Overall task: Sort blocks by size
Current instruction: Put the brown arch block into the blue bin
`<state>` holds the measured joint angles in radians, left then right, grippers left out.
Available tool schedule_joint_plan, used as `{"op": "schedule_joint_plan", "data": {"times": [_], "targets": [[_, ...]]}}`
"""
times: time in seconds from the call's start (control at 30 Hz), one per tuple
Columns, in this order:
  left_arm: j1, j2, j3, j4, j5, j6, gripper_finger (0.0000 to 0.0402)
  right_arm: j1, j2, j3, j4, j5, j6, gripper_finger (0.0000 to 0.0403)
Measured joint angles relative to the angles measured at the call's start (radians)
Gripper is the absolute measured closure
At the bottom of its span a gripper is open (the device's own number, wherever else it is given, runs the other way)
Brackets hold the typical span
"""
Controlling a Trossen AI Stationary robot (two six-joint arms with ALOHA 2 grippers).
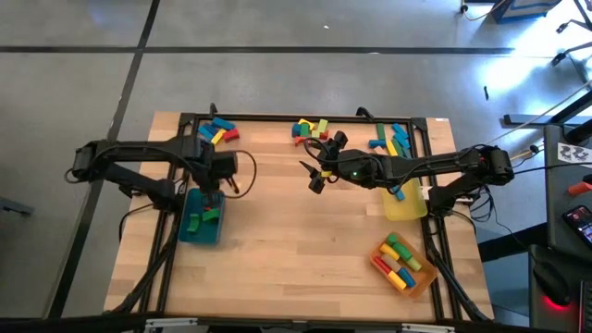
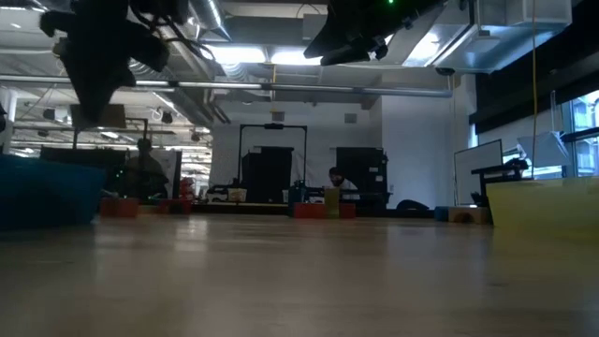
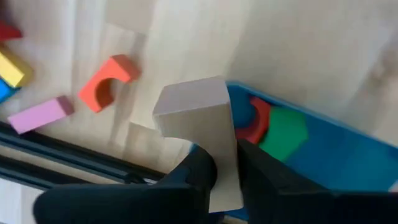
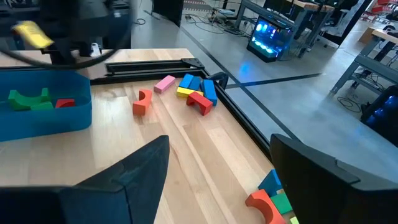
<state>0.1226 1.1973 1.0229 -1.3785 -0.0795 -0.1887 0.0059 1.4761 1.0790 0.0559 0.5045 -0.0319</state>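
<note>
Left gripper (image 3: 225,171) clamping pale block (image 3: 199,124) over teal tray (image 1: 190,233) rim, right gripper (image 1: 317,173) wide above bare mid-table.

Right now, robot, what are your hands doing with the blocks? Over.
Left end effector shut on pale block, above teal tray. Right end effector open, empty, mid-table. Nothing in the way.

Grey concrete floor (image 1: 277,83) surrounds the table; ceiling lights (image 2: 243,56) glow overhead.
</note>
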Motion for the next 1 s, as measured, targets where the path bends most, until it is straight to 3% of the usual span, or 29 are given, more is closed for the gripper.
{"op": "schedule_joint_plan", "data": {"times": [0.23,0.43,0.7,1.0], "targets": [[-0.168,0.000,-0.003,0.004,0.000,-0.137,0.0357,0.000,0.000,0.000,0.000,0.000,0.000,0.0123],[-0.271,0.000,-0.089,0.011,0.000,-0.227,0.0348,0.000,0.000,0.000,-0.001,0.000,0.000,0.0123],[-0.323,0.000,-0.216,0.111,0.009,-0.283,0.0344,0.000,0.000,0.000,-0.001,0.000,0.000,0.0123],[-0.326,0.001,-0.234,0.151,0.010,-0.263,0.0319,0.000,0.000,0.000,0.001,0.000,0.000,0.0123]]}}
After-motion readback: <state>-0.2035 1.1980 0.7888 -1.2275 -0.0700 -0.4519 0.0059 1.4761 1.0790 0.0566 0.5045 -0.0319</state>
